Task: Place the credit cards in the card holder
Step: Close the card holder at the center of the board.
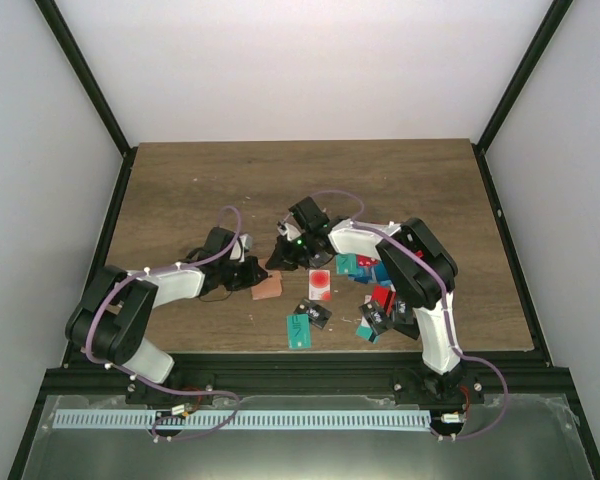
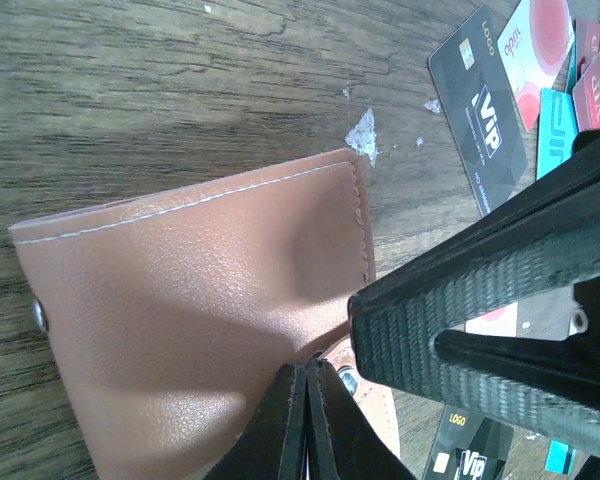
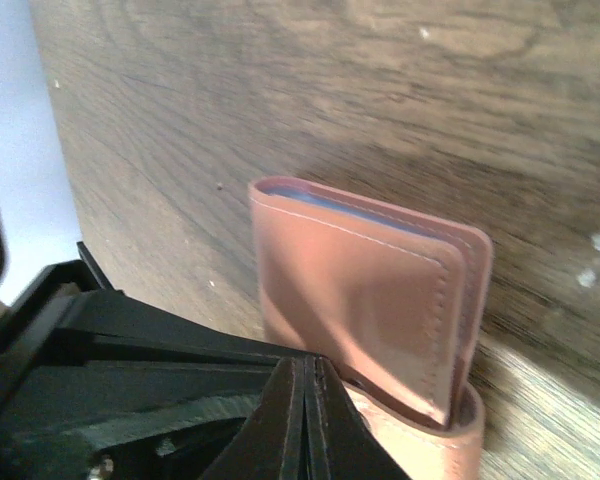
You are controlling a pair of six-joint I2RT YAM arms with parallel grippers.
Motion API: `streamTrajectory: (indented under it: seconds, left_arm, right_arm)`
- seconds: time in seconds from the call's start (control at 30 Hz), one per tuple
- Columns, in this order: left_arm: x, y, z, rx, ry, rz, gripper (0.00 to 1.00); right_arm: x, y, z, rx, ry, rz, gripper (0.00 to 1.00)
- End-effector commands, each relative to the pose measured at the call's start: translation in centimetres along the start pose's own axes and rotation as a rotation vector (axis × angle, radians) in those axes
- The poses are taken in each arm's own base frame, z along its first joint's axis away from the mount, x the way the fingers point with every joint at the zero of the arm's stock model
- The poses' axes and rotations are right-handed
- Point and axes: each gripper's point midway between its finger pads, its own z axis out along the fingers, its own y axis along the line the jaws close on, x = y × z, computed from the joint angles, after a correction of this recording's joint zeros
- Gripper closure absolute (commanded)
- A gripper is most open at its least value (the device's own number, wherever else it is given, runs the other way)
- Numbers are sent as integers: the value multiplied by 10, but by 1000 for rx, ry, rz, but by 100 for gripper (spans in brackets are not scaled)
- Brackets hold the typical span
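Note:
The card holder (image 1: 268,287) is a salmon-brown folded wallet lying on the wood table between the two arms. It fills the left wrist view (image 2: 200,290), and in the right wrist view (image 3: 370,290) a blue lining shows at its fold. My left gripper (image 2: 308,372) is shut on the edge of its cover beside the snap tab. My right gripper (image 3: 308,368) is shut, tips touching the same tab, with nothing seen between them. The credit cards lie to the right: a red-and-white one (image 1: 320,285), a teal one (image 1: 300,330) and a black VIP one (image 2: 480,110).
More red, teal and black cards are heaped under the right arm's elbow (image 1: 378,300). A second black card (image 2: 470,450) lies under the right gripper's wrist. The two grippers nearly touch each other. Dark frame posts and white walls ring the table.

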Motion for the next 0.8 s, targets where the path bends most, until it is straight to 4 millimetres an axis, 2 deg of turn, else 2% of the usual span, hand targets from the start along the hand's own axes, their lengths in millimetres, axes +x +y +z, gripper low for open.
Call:
streamTrajectory:
  seconds: [0.0,0.2,0.43,0.77]
  left_arm:
    - [12,15,5,-69,45,14,96]
    - [9,10,2,-65,43,40,96]
    - [-4,2,-4,-83,27,94,96]
    - [-15,-8,-5,-105,30,147,96]
  right_arm:
    - [-13,2,-1,8,-9,-24,99]
    - [-10,-19,5,54,1,-5,99]
    - [1,-44,14,109,32,17,99]
    - [4,-48,14,117,42,16,99]
